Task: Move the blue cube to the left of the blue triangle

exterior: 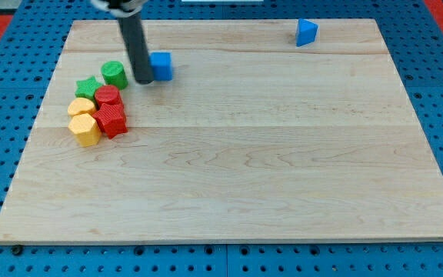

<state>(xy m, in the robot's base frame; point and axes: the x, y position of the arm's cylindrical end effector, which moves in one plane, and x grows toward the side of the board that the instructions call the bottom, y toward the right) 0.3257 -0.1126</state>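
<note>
The blue cube [162,65] sits on the wooden board at the upper left. The blue triangle [306,31] sits near the board's top edge at the upper right, far to the right of the cube. My rod comes down from the view's top and my tip [144,79] rests right against the cube's left side, between the cube and the green cylinder [114,73].
A cluster sits left of my tip: a green star [88,87], a red cylinder [108,96], a red block [111,119], a yellow block [81,106] and a yellow hexagon [85,130]. The wooden board [244,169] lies on a blue pegboard.
</note>
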